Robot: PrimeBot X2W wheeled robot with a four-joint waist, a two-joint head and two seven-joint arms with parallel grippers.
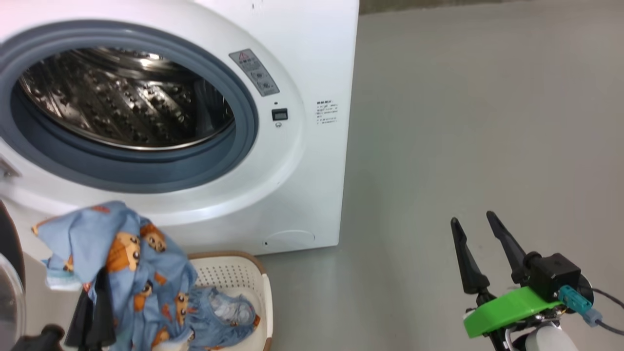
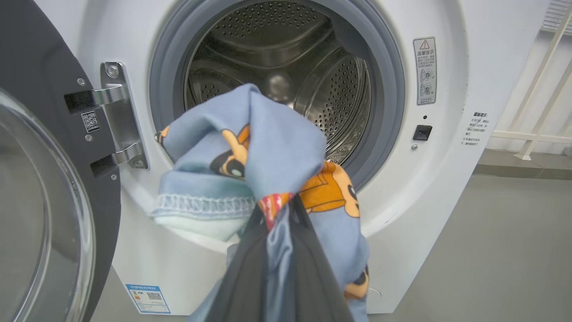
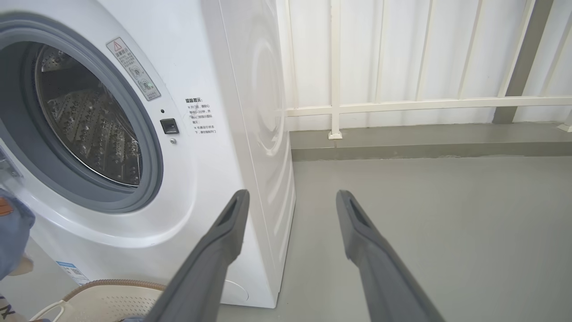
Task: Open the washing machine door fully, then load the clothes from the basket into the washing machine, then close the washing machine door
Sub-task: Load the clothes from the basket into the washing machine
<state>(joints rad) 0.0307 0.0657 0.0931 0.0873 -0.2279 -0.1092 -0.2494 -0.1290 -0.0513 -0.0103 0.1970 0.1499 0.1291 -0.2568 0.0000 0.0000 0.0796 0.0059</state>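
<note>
The white washing machine stands with its steel drum exposed. The washing machine door is swung wide open to the left on its hinge. My left gripper is shut on a light blue garment of the clothes, which hangs in front of the drum mouth and above the basket. More of the clothes lie inside the basket. My right gripper is open and holds nothing. It hovers over the floor to the right of the washing machine, well apart from it.
Grey floor stretches to the right of the machine. A white railing and a low kerb run behind it. The basket rim sits close to the machine's front base.
</note>
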